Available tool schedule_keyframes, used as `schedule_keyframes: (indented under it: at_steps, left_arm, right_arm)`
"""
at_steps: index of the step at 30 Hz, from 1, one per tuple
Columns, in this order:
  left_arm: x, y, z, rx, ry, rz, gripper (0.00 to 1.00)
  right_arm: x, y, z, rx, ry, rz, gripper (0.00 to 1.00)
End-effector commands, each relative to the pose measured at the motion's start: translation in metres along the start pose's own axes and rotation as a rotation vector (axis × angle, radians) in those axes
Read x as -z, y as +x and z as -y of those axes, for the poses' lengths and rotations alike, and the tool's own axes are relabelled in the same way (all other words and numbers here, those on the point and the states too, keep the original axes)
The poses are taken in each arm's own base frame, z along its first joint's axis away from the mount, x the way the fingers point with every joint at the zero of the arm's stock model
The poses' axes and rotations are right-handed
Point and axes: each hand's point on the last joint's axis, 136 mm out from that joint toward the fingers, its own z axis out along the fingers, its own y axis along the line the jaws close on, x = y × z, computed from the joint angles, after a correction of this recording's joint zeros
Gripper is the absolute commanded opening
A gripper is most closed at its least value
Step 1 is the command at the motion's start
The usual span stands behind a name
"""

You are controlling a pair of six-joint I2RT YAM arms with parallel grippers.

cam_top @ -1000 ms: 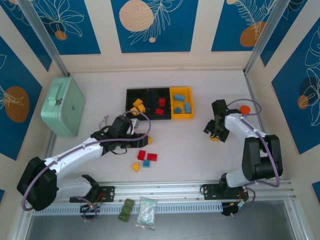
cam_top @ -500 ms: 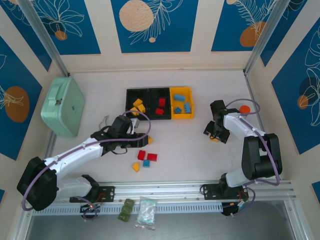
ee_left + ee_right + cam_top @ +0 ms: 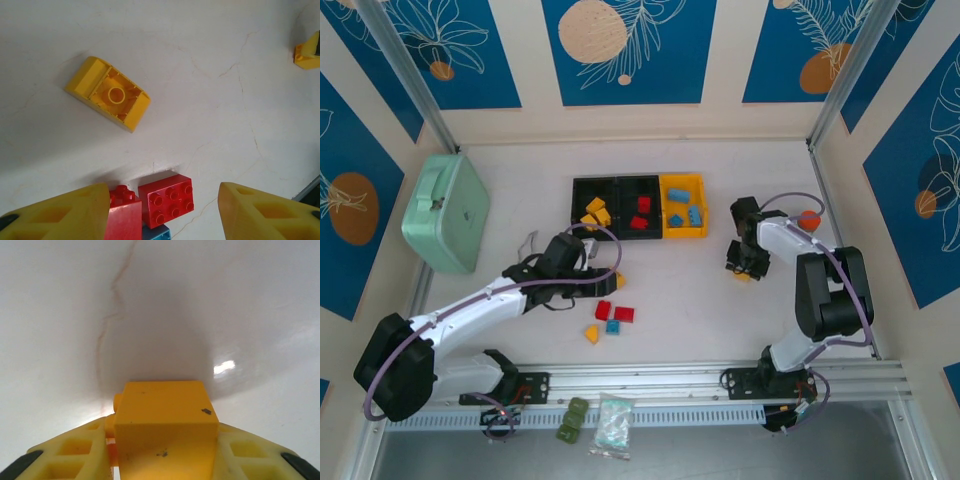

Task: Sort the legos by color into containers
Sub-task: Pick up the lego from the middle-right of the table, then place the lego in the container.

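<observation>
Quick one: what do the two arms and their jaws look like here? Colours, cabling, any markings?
Both match: the left arm and right arm have glossy white links, bulky black joint housings and black bases. A thin mauve cable loops loosely along each. The jaws are yellow-orange plastic with moulded rectangular recesses and black tips. No markings are legible.

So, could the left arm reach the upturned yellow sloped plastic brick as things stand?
Probably yes: the yellow sloped brick lies uncovered on bare table, and the left gripper hovers nearby, jaws open, empty.

Behind the loose legos (image 3: 603, 310), the containers (image 3: 618, 200); case (image 3: 444, 212) far left; bag (image 3: 613, 427) at near edge.
</observation>
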Motion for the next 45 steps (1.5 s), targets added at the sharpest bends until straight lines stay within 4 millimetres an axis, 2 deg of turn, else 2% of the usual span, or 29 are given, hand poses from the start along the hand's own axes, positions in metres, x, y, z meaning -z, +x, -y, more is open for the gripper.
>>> schedule_keyframes:
  at_steps: [1,4,7,14,20,23,27,32,39,45]
  left_arm:
    - [0.001,0.003,0.002,0.006,0.016,0.012,0.59]
    - [0.005,0.004,-0.002,0.034,0.004,0.034,0.59]
    - [0.011,0.003,-0.008,0.068,-0.012,0.067,0.59]
    - [0.041,0.009,-0.041,0.182,-0.120,0.137,0.61]
    - [0.073,0.017,-0.074,0.289,-0.224,0.181,0.62]
    - [0.083,0.023,-0.086,0.322,-0.267,0.190,0.62]
    - [0.086,0.030,-0.092,0.336,-0.281,0.187,0.62]
    - [0.084,0.037,-0.093,0.358,-0.263,0.179,0.62]
    - [0.082,0.039,-0.092,0.375,-0.242,0.180,0.62]
    - [0.084,0.038,-0.089,0.376,-0.233,0.180,0.62]
  right_arm:
    - [0.028,-0.002,-0.019,0.042,-0.070,0.044,0.36]
    - [0.049,-0.001,-0.037,0.074,-0.124,0.078,0.34]
    - [0.071,0.002,-0.065,0.112,-0.202,0.105,0.34]
    - [0.114,0.011,-0.155,0.263,-0.348,0.152,0.34]
    - [0.130,0.020,-0.237,0.401,-0.428,0.153,0.34]
    - [0.133,0.028,-0.274,0.454,-0.467,0.137,0.34]
    - [0.134,0.036,-0.316,0.508,-0.510,0.124,0.34]
    - [0.126,0.033,-0.356,0.527,-0.538,0.106,0.35]
    - [0.110,0.014,-0.400,0.520,-0.561,0.096,0.36]
    - [0.098,-0.003,-0.423,0.488,-0.608,0.102,0.40]
